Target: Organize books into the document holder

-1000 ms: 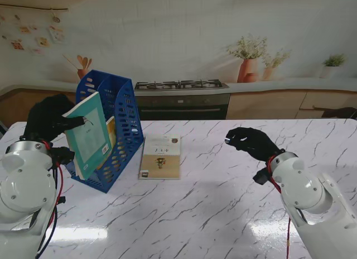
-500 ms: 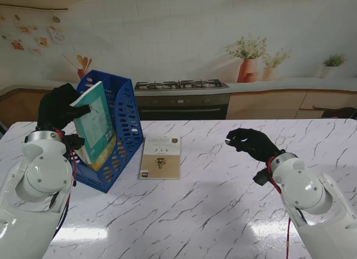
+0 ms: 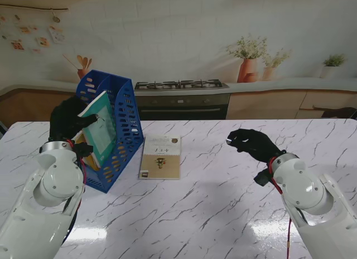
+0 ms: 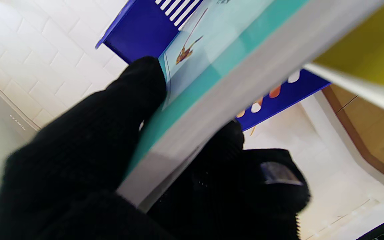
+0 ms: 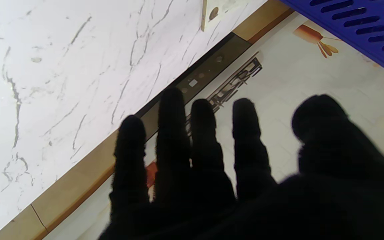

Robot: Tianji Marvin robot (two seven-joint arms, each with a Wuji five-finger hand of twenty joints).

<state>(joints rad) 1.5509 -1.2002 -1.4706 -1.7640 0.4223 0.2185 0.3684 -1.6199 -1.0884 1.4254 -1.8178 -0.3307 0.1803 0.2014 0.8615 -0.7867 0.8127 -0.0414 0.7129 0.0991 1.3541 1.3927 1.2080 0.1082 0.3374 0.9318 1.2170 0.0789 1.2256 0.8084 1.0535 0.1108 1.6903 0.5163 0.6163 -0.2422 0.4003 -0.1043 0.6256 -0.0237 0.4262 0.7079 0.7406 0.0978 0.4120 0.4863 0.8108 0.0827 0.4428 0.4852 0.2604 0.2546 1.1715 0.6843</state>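
Observation:
A blue slotted document holder stands at the left of the marble table. My left hand in its black glove is shut on a teal book, which leans inside the holder's open side. The left wrist view shows the thumb on the teal book's cover and the other fingers under its page edge, with a yellow book beside it. A cream book lies flat on the table just right of the holder. My right hand hovers over the table's right half, fingers spread and holding nothing.
The table's far edge runs behind the holder, with a printed kitchen backdrop beyond it. The marble table top stretches between the cream book and my right arm.
My left hand has carried the teal book to the right and down into the holder, where it now sits lower and more upright. The right hand has barely moved.

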